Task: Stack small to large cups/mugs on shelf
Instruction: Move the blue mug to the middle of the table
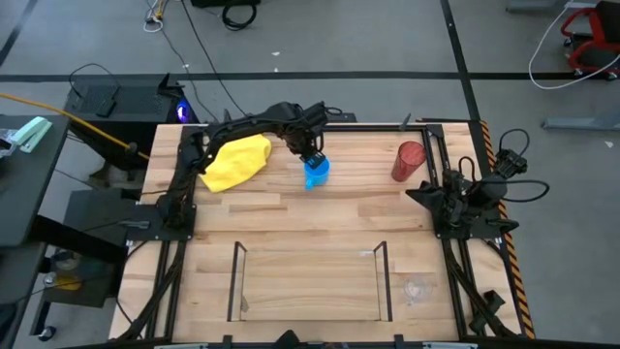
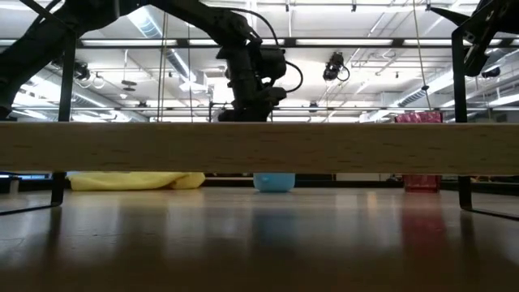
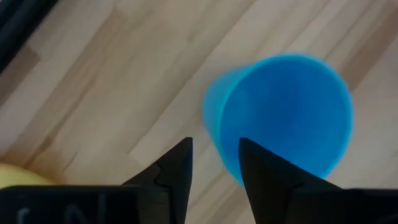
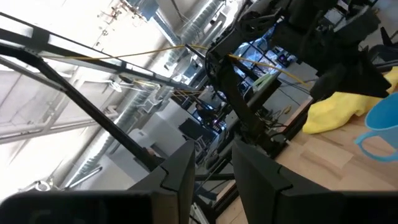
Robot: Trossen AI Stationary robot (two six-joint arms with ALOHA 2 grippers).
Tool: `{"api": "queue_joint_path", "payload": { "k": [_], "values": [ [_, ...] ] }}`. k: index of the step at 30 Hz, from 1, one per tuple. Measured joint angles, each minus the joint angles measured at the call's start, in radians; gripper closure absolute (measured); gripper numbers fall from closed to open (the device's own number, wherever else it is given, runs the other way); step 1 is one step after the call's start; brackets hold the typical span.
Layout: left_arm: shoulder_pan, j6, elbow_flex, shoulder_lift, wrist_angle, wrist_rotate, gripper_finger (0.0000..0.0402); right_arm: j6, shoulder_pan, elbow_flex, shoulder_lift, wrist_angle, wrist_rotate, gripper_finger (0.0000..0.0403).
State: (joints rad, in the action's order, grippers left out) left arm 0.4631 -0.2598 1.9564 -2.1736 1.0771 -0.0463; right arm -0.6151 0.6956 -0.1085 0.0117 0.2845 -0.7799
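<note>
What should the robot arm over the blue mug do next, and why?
Probably lower the left gripper a little and close on the blue mug's rim: its fingers are open above the near rim, and the mug stands on the table, not in the shelf.

Open tabletop (image 1: 310, 228) between blue mug (image 1: 317, 173) and shelf (image 1: 308, 281).

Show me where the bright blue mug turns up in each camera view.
High view: bright blue plastic mug at centre top of the table, under the left tool.
Low view: its base below the wooden plank.
Left wrist view: fills the centre right.
Right wrist view: right edge.
Shared landmark: crumpled yellow cloth beside it.
</note>
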Motion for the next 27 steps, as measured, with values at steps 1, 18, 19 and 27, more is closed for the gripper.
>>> {"api": "queue_joint_path", "payload": {
  "k": [1,18,19,27],
  "values": [
    [0.000,-0.010,0.000,-0.004,-0.010,0.001,0.0261,-0.003,0.000,0.000,0.002,-0.002,0.000,0.0288],
    [-0.001,-0.053,0.000,-0.051,-0.006,-0.009,0.0291,-0.013,0.000,0.000,0.020,-0.014,-0.005,0.0288],
    [-0.002,-0.061,0.000,-0.051,-0.004,-0.009,0.0299,-0.013,0.000,0.000,0.020,-0.014,-0.005,0.0288],
    [-0.010,-0.125,0.000,-0.051,-0.002,-0.009,0.0388,-0.012,0.000,0.000,0.020,-0.014,-0.005,0.0288]
  ]
}}
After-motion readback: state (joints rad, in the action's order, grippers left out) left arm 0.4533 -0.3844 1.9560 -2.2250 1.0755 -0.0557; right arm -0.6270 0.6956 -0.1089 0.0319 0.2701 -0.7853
